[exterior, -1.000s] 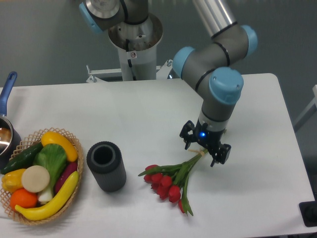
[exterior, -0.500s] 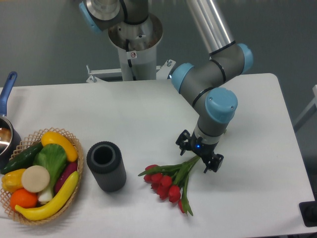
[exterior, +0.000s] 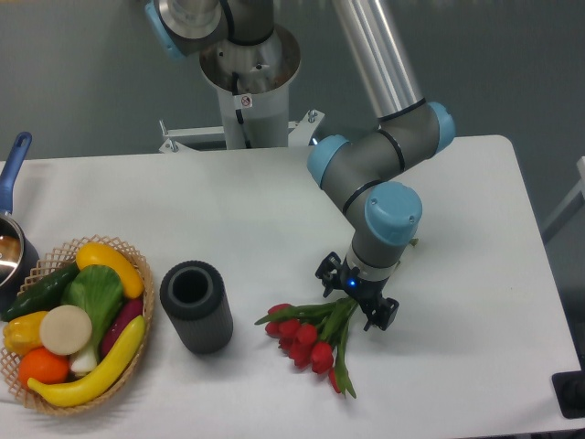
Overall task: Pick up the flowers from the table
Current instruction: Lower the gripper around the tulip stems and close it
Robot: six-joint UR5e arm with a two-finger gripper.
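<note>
The flowers point(exterior: 309, 337), a bunch of red tulips with green stems and leaves, lie on the white table point(exterior: 475, 302) right of centre, heads pointing left and toward the front. My gripper point(exterior: 356, 294) hangs low over the stem end of the bunch, its two black fingers open and straddling the stems. Some stem ends show behind the gripper, to its right. I cannot tell whether the fingers touch the stems.
A black cylinder vase point(exterior: 196, 306) stands upright left of the flowers. A wicker basket point(exterior: 69, 325) of fruit and vegetables sits at the front left. A pot with a blue handle point(exterior: 11, 224) is at the left edge. The arm's base point(exterior: 247, 73) stands behind the table.
My gripper has moved left and toward the front, coming down over the stems. The flowers have not moved.
</note>
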